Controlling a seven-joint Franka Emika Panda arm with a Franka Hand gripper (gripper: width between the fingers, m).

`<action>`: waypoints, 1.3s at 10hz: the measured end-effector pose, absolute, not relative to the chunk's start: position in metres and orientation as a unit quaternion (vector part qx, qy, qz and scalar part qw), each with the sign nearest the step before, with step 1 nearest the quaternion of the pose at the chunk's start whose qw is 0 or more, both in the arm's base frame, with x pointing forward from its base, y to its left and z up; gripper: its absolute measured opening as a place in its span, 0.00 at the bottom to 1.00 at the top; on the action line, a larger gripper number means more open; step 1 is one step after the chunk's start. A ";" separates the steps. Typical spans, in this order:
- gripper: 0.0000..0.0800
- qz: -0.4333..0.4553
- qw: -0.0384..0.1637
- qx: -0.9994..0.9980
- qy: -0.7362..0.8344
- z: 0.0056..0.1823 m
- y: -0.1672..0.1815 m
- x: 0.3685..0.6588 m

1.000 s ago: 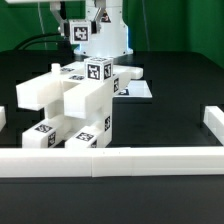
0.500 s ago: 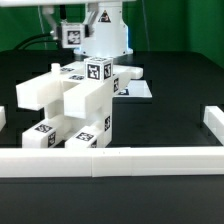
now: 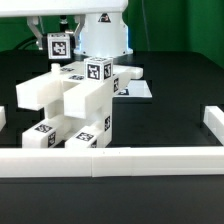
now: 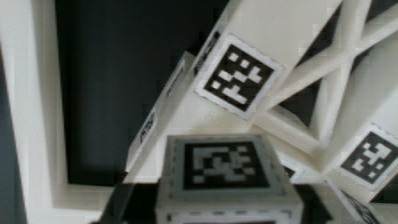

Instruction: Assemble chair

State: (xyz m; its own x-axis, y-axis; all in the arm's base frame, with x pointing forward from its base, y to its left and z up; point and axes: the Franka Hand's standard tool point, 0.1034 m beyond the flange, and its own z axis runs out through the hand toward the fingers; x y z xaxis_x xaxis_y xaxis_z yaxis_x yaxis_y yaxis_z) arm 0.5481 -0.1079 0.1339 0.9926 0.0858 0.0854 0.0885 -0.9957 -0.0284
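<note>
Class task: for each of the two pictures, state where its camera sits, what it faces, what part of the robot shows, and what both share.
Exterior view: off the arm, low, level with the table; faces the chair across the rail; the robot body shows behind.
Wrist view: on the wrist, close to tagged white pieces; I cannot tell if the tagged block at the frame edge is robot.
Shared: tagged white parts; which ones match is unclear.

Bright even overhead light; wrist view blurred, soft.

- Matte black bench (image 3: 170, 100) filling most of the exterior view, evenly lit.
- Low white rail (image 3: 150, 161) along the near edge, turning up at both ends.
- Green backdrop (image 3: 180, 25) behind.
- Flat white marker board (image 3: 138, 90) lying mid-bench.
</note>
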 end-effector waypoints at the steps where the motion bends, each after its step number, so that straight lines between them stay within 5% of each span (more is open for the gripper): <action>1: 0.35 -0.039 0.014 -0.998 -0.042 0.130 -0.111 0.547; 13: 0.35 -0.063 -0.024 -0.996 -0.061 0.116 -0.127 0.554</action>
